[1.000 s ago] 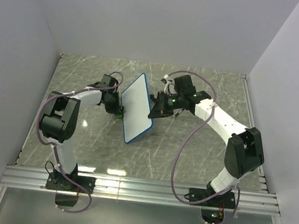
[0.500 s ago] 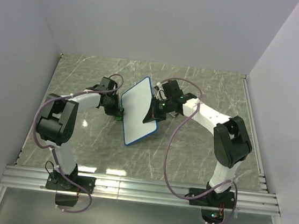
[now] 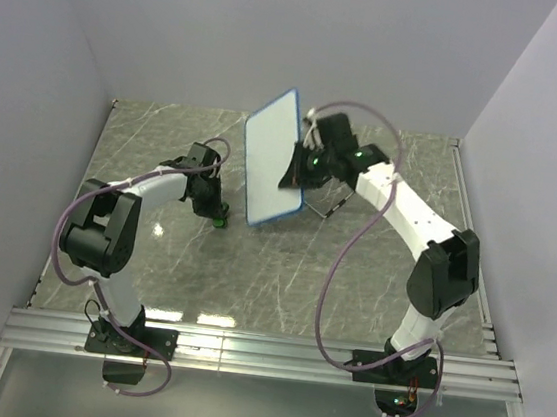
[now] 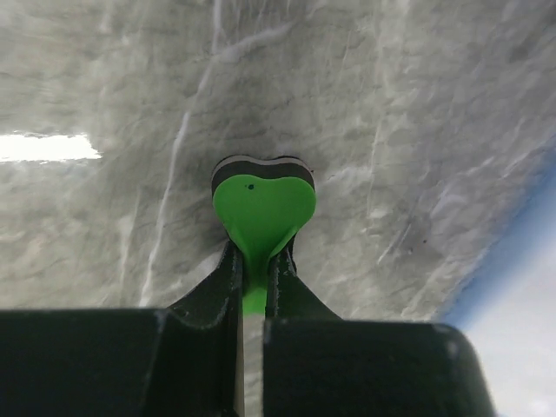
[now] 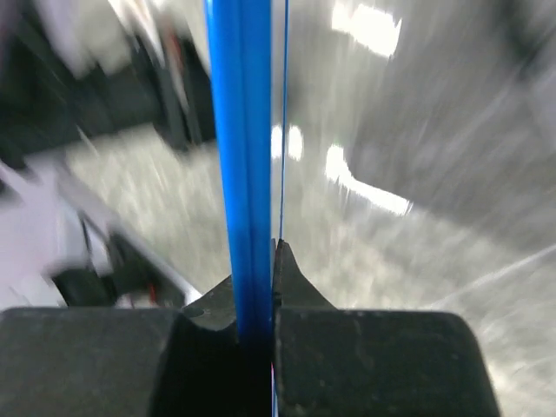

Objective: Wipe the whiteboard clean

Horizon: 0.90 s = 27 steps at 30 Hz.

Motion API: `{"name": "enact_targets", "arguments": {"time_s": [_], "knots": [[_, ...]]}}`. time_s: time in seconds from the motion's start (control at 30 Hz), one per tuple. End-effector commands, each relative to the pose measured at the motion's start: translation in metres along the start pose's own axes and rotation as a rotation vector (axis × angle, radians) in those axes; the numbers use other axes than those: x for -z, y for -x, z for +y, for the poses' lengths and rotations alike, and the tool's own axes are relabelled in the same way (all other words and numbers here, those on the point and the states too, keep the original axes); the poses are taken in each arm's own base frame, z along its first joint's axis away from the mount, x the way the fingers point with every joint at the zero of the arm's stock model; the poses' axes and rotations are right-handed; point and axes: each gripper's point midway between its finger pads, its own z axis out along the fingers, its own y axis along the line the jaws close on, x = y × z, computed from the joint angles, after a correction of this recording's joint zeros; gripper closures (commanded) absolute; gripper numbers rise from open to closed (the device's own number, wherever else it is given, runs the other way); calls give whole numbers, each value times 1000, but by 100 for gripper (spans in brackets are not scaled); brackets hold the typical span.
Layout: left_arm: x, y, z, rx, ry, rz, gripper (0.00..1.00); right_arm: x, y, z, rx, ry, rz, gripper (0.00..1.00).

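right tool (image 3: 297, 168) is clamped tight on the blue edge of the whiteboard (image 3: 273, 158), held raised and tilted at 12 o'clock over the desk (image 3: 351, 277). left tool (image 3: 218, 214), at the board's 7 o'clock, pinches a green eraser (image 4: 263, 201).

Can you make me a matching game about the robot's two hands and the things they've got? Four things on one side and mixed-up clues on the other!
Column one:
1. whiteboard
2. eraser
3. left hand
4. right hand

Column two:
A. pinches the whiteboard by its edge
B. green on top, black underneath
C. white with a blue rim, held up in the air
D. shut on the eraser

Pairs: 1-C, 2-B, 3-D, 4-A
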Motion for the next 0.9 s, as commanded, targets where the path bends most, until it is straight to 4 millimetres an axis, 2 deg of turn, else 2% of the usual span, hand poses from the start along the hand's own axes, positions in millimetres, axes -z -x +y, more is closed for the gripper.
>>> {"name": "enact_targets", "arguments": {"time_s": [0.0, 0.07, 0.1, 0.13, 0.17, 0.2, 0.3, 0.4, 0.57, 0.67, 0.77, 0.8, 0.87], "knots": [[29, 31, -11, -13, -1, -105, 100, 94, 105, 36, 91, 1, -397, 100], [30, 32, -13, -11, -5, -108, 100, 113, 128, 28, 58, -46, -480, 100], [31, 32, -14, -10, -10, -107, 100, 115, 135, 23, 30, -68, -500, 100], [31, 30, -13, -11, -11, -103, 100, 120, 147, 2, -43, -150, -546, 100], [31, 30, -13, -11, -11, -103, 100, 120, 147, 1, -43, -151, -547, 100], [31, 29, -13, -14, -9, -99, 100, 126, 151, -14, -89, -205, -569, 100], [32, 27, -11, -18, -5, -98, 100, 123, 152, -38, -215, -269, -579, 100], [33, 25, -9, -21, -2, -101, 100, 118, 143, -56, -314, -326, -578, 100], [32, 23, -7, -21, -2, -98, 100, 108, 128, -61, -458, -314, -558, 100], [32, 22, -6, -23, -1, -95, 100, 104, 116, -74, -562, -339, -548, 100], [33, 21, -4, -28, 7, -98, 100, 98, 104, -90, -657, -337, -537, 100], [34, 21, -4, -28, 7, -99, 100, 91, 92, -101, -692, -350, -512, 100], [34, 20, -2, -30, 14, -97, 100, 88, 95, -111, -736, -328, -532, 100]]}}
